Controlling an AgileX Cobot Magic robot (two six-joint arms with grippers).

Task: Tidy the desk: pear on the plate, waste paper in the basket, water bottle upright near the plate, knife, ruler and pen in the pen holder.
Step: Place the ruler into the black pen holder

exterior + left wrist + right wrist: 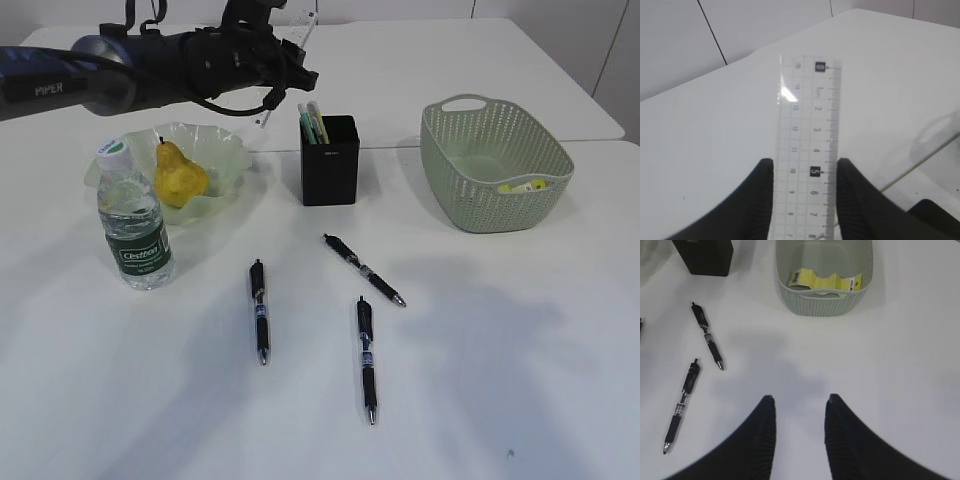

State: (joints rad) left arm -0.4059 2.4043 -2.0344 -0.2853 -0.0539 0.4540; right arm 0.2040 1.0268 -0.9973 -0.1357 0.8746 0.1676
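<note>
White table [520, 400] with items resting directly on it. Left of frame: upright water bottle [133, 225]; just behind it, the plate [222, 160]. Upper centre: black pen holder [330, 165]. Upper right: the basket [495, 165]. Lower centre: three black pens lying flat and apart, one at left [259, 311], one toward the middle [363, 269], one lowest in frame [367, 359]. A second white table [420, 60] adjoins behind.

Yellow pear [179, 176] on translucent pale green plate [232, 155]; sage green perforated basket [470, 190] holding bright yellow waste paper [825, 281]; clear water bottle [133, 222], dark green label, white cap; transparent ruler [807, 145], black markings; matte black pen holder [330, 165]; white desk [500, 350].
</note>
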